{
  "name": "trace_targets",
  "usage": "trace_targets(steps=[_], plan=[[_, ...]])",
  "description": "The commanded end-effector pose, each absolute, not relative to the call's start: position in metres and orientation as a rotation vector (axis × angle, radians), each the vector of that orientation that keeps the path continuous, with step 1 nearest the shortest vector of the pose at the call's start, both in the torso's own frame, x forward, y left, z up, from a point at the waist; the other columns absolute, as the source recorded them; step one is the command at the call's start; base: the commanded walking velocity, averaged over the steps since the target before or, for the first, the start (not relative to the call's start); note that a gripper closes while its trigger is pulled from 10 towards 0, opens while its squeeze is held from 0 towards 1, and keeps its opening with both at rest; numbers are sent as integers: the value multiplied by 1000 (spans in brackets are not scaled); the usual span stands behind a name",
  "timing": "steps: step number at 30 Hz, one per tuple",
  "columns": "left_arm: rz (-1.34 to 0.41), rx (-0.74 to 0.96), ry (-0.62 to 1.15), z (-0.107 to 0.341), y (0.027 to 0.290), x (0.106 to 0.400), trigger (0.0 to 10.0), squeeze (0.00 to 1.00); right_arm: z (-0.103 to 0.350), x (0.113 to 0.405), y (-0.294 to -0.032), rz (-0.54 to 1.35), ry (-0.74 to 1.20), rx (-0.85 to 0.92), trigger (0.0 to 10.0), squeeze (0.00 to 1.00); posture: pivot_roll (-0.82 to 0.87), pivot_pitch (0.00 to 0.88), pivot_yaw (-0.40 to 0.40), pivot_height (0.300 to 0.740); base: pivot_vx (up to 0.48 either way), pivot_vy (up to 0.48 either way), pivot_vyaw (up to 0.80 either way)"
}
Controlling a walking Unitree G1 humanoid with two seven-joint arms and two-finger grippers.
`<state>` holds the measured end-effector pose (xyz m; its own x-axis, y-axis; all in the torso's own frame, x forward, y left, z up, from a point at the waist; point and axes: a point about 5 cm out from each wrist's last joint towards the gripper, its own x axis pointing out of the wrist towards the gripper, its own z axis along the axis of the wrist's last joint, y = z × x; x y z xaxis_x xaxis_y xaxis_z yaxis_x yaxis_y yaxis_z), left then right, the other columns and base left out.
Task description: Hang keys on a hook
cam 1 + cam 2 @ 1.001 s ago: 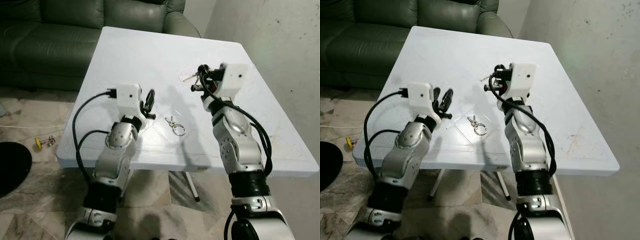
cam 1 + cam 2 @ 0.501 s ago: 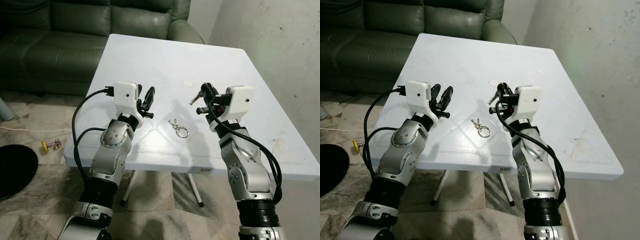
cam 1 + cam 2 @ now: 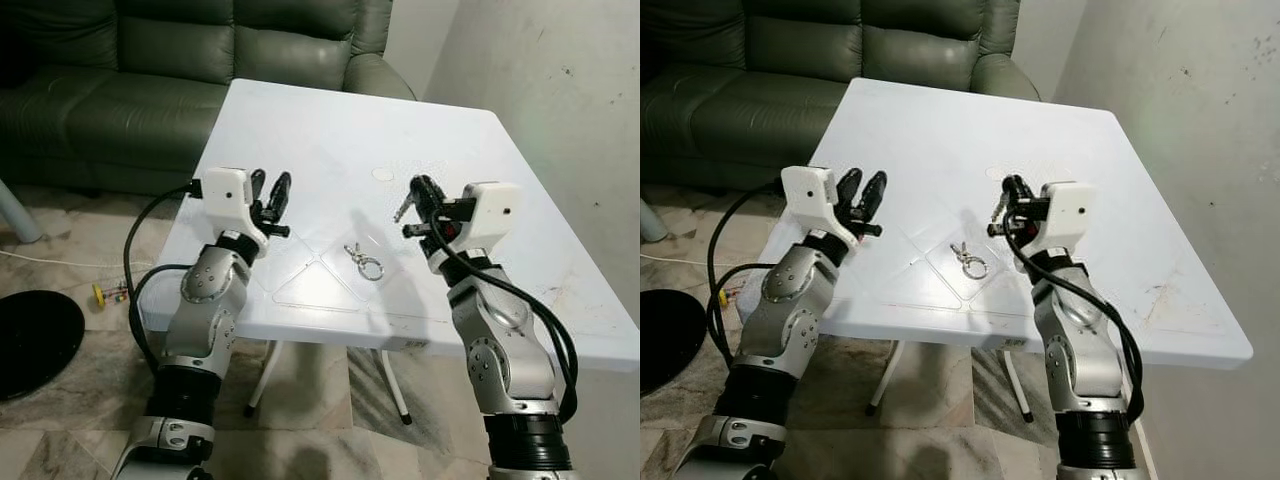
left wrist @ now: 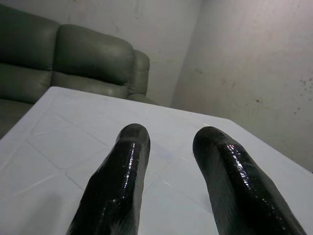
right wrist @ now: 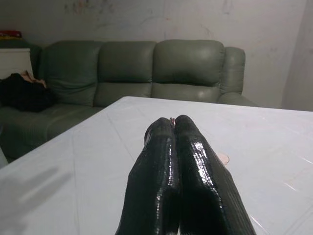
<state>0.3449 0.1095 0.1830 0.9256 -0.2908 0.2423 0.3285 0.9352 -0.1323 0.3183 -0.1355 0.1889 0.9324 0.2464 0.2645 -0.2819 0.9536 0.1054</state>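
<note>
though near, keys (image 3: 363,262) between grippers

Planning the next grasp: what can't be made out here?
- Silvery bit at the right gripper: too small in the eye views to name; in the right wrist view the shut fingers cover it.
- Keys on the table: too small to count.
- Coloured thing on the floor: too small to name.
</note>
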Motion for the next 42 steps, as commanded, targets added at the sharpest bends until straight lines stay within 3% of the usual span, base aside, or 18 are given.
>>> trace_targets(steps=[1, 11, 15, 25, 33, 42], plan=[[-325, -172, -232, 183, 111, 341, 10000, 0, 186, 317, -142, 235, -260, 111, 10000, 0, 115, 0, -120, 740, 0, 0, 0], [-241, -188, -158, 151, 131, 330, 10000, 0, 149, 313, -150, 200, -174, 41, 10000, 0, 112, 3, -102, 740, 0, 0, 0], [-137, -233, -98, 127, 151, 328, 10000, 0, 127, 313, -160, 155, -120, 15, 10000, 0, 116, 0, -92, 740, 0, 0, 0], [-85, -178, -110, 129, 187, 332, 10000, 0, 130, 313, -192, 46, -159, -9, 10000, 0, 107, 0, -78, 740, 0, 0, 0], [-77, -193, -157, 140, 189, 331, 10000, 0, 141, 306, -199, 12, -221, -31, 10000, 0, 100, 0, -67, 740, 0, 0, 0], [-130, -149, -201, 152, 174, 322, 10000, 0, 149, 295, -180, 70, -268, -65, 10000, 0, 92, 0, -61, 740, 0, 0, 0]])
